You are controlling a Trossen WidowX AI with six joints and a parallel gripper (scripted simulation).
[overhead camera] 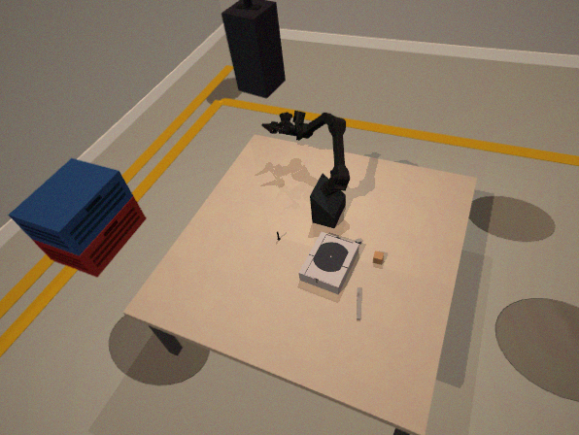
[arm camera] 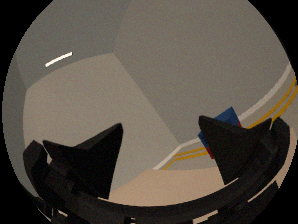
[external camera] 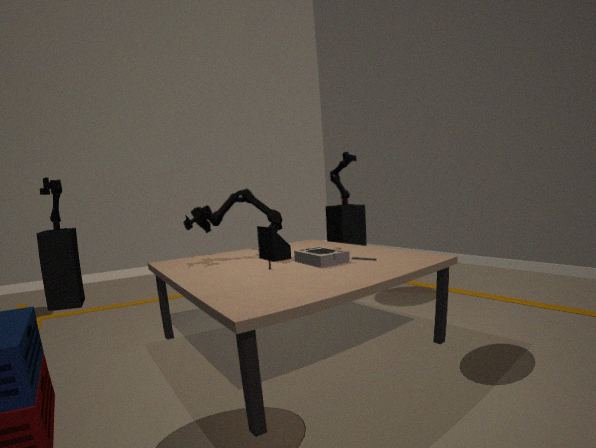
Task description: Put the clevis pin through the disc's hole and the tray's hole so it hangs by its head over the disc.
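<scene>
Pale wood-coloured worktop, seen from above. Left to right in that view: blue crate on red crate, off the left edge. Black parallel-jaw gripper, raised near the far-left corner; fingers wide apart, nothing between. Thin dark steel pin, upright, between the left edge and the tray; presumably standing on its head, though too small to confirm. Pale grey steel tray, around mid-worktop, with dark round aluminium disc lying in it. Orange block and grey bar toward the right edge.

Judgement: step in hand is reaching the pin. Approach with fingers straddling the shank, centre before closing, avoid tipping it. If head-down, it needs inverting before insertion; grip should leave the tip free.
</scene>
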